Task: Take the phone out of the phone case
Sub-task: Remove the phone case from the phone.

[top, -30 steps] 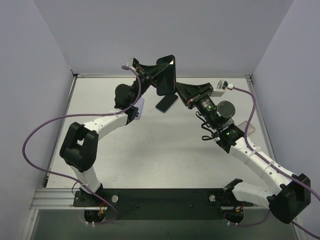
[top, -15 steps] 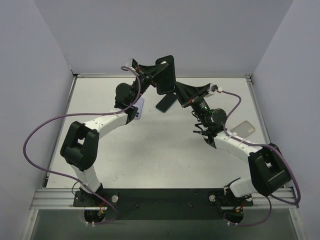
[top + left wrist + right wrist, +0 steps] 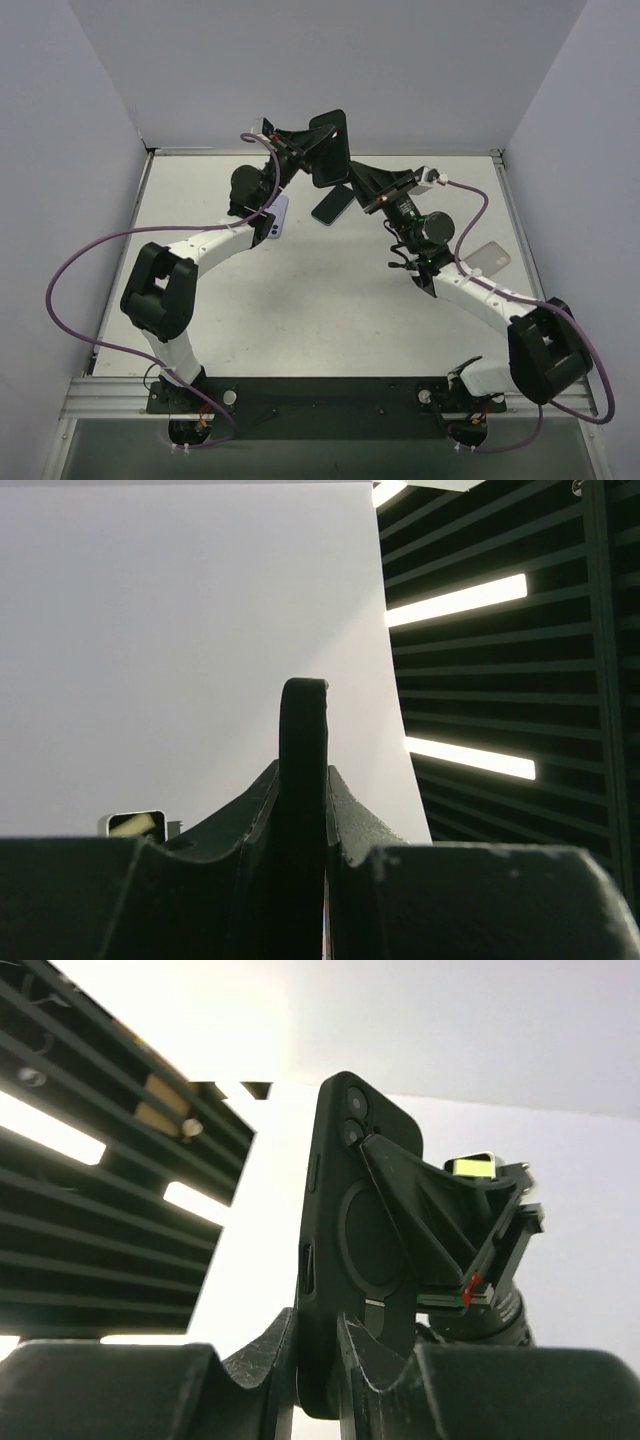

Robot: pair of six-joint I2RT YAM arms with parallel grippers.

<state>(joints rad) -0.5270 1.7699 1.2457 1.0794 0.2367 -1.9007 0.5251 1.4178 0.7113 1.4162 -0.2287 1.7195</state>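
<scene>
The right pincer (image 3: 320, 1332) is clamped on the lower edge of the black phone case (image 3: 350, 1225), its jaws drawn tight against the thin rim. The case's back, with the lens cutouts and ring, faces the right wrist camera. The left pincer (image 3: 302, 792) bites another edge of the same case, jaws nearly together on the narrow dark strip. Between them the case hangs in the air above the far end of the worktop (image 3: 300, 300), a little tilted, and the phone appears to sit inside it. No gap or peeled corner shows, though the phone cannot be told apart from the case here. Over the last second the right arm has swung its elbow inward and pushed its wrist closer to the case, and its grip has stayed the same; the left arm has kept its hold. My reading is that the right side has secured its purchase, so prying or bending the case off is the step at hand. A second dark handset (image 3: 333, 205), a lilac case (image 3: 279, 215) and a clear case (image 3: 487, 257) lie below.
</scene>
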